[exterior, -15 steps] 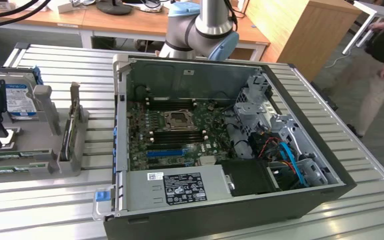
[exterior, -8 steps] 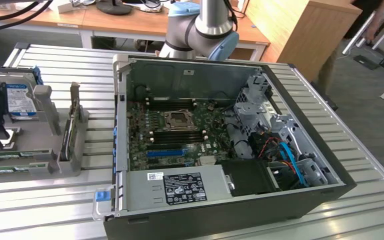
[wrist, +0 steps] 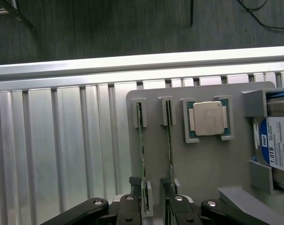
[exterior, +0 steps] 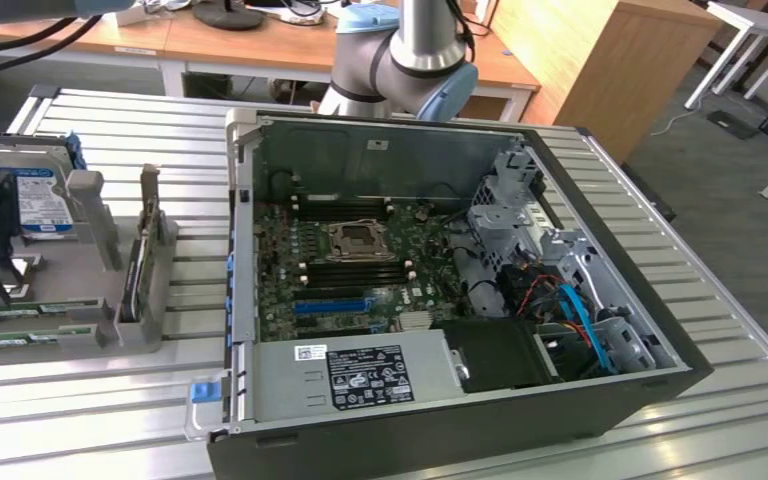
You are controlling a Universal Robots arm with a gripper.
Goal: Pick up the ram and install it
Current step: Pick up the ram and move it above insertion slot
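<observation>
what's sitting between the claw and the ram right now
Nothing visible. The open claw is right at one end of the ram, which stands on edge in its slot on the grey tray. A second stick stands beside it, apart.

Arm (exterior: 404, 60) upright at base, hand (wrist: 149, 183) pointing down, fingers (wrist: 133, 185) spread wide

open computer case (exterior: 317, 150) on the slatted table (exterior: 77, 420) — grey tray (exterior: 71, 275) just beside it.
</observation>
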